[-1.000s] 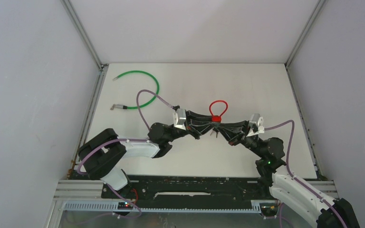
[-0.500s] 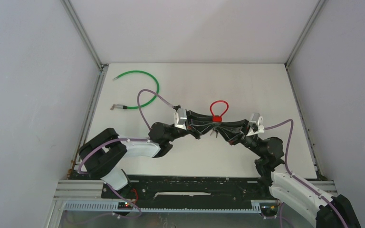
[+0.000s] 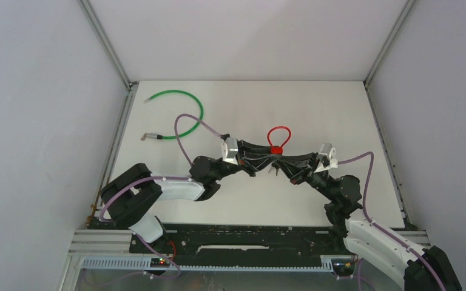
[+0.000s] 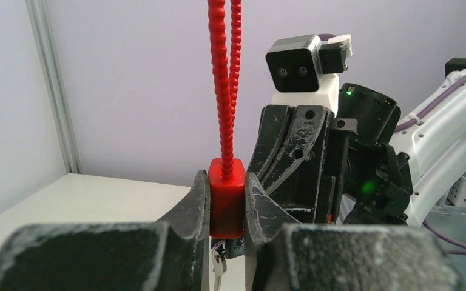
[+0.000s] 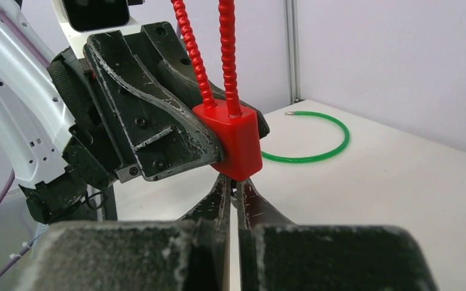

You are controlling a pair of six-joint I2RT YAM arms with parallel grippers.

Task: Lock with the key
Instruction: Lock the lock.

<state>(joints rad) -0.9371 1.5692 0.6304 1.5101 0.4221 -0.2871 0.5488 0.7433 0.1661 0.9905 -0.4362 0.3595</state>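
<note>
The red lock (image 3: 275,150) hangs above the table's middle, its ribbed red cable loop (image 3: 279,136) standing upward. My left gripper (image 4: 227,200) is shut on the lock's block-shaped body (image 4: 227,197) from both sides. From the opposite side, my right gripper (image 5: 231,183) sits right under the lock (image 5: 233,138), its jaws shut on the small metal key (image 5: 233,193) at the lock's underside. A second key (image 4: 218,267) dangles on a ring below the body. In the top view the right gripper (image 3: 277,162) meets the left gripper (image 3: 270,154) tip to tip.
A green cable loop (image 3: 179,115) with metal ends lies at the back left of the white table (image 3: 340,121). Grey walls and aluminium rails (image 3: 376,109) close in the table on three sides. Purple cables arch off both arms.
The right wrist has shifted slightly against the lock. The left arm and the lock have stayed put.
</note>
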